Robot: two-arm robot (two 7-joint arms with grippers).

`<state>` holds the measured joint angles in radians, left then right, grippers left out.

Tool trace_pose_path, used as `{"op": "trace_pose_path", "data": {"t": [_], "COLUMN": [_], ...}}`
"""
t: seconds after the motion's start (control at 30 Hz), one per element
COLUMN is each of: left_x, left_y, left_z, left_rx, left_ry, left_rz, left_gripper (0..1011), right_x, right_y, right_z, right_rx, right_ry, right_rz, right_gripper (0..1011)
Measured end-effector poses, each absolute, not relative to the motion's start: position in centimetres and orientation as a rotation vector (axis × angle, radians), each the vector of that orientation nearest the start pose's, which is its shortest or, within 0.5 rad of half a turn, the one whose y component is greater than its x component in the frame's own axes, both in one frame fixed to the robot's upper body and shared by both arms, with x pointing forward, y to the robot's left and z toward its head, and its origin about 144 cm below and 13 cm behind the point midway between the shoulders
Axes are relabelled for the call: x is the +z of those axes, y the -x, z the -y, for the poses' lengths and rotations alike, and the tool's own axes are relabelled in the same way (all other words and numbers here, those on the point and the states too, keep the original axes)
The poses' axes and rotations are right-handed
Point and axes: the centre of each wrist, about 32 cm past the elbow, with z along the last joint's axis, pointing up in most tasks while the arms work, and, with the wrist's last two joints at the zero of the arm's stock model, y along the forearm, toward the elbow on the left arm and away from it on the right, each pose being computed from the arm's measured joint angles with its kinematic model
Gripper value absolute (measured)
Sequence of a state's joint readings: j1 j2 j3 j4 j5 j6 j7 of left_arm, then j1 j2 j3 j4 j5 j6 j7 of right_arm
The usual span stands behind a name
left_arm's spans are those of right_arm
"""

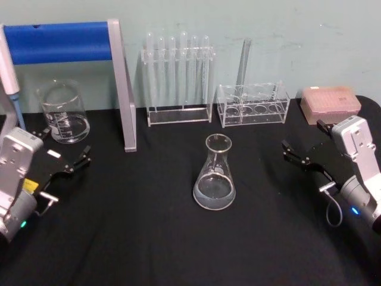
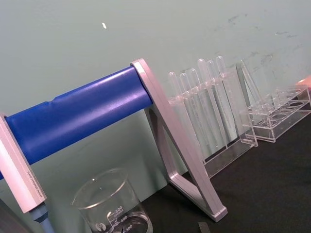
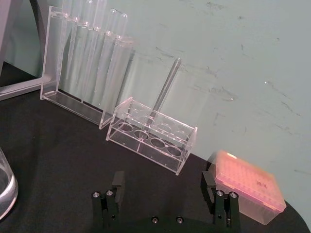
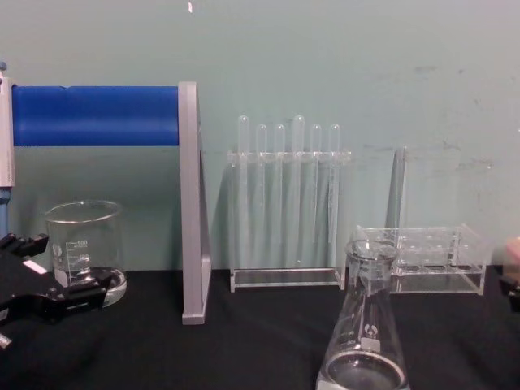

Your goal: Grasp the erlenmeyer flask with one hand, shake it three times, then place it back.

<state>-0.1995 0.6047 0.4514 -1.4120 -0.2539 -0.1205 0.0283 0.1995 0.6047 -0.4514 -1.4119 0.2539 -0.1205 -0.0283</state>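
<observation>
Left claw (image 1: 64,146): nearest the head camera, well above the black surface (image 1: 149,238) at its left edge. Its fingers are spread wide and it holds nothing.
Beaker (image 1: 62,113): upright just beyond the left claw, not touching it.
Blue stand (image 1: 59,42): a blue roller on a silver frame, behind the left claw and to its right.
Tall rack (image 1: 177,77): a row of test tubes along the back wall, well beyond both claws.
Erlenmeyer flask (image 1: 215,176): upright on the surface between the two claws and well apart from each, to the right of the left claw and the left of the right one.
Low rack (image 1: 253,107): beyond the right claw and to its left, with one tube leaning in it.
Pink box (image 1: 330,102): just beyond the right claw.
Right claw (image 1: 302,134): well above the right edge, turned toward the back wall. Its fingers are wide apart and it grips nothing.
Progress: the flask stands free and neither claw is around it, so this looks like the start. The reach, grasp, three shakes and set-down all appear to remain.
</observation>
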Motion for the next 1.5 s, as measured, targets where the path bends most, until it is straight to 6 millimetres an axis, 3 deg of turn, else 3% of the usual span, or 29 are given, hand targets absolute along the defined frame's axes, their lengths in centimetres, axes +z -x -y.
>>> {"op": "trace_pose_path", "data": {"t": [1.07, 1.5], "left_x": [114.0, 114.0], "left_y": [-48.9, -48.9], "left_z": [-31.0, -31.0], "left_rx": [1.248, 1.248], "left_ry": [-0.304, -0.304], "left_rz": [0.285, 0.285], "left_gripper": [1001, 1001], "right_x": [114.0, 114.6], "right_y": [-48.9, -47.4], "right_z": [31.0, 31.1], "right_rx": [-1.248, -1.189], "right_ry": [0.305, 0.284], "right_rz": [0.285, 0.230], "right_gripper": [1003, 1002]}}
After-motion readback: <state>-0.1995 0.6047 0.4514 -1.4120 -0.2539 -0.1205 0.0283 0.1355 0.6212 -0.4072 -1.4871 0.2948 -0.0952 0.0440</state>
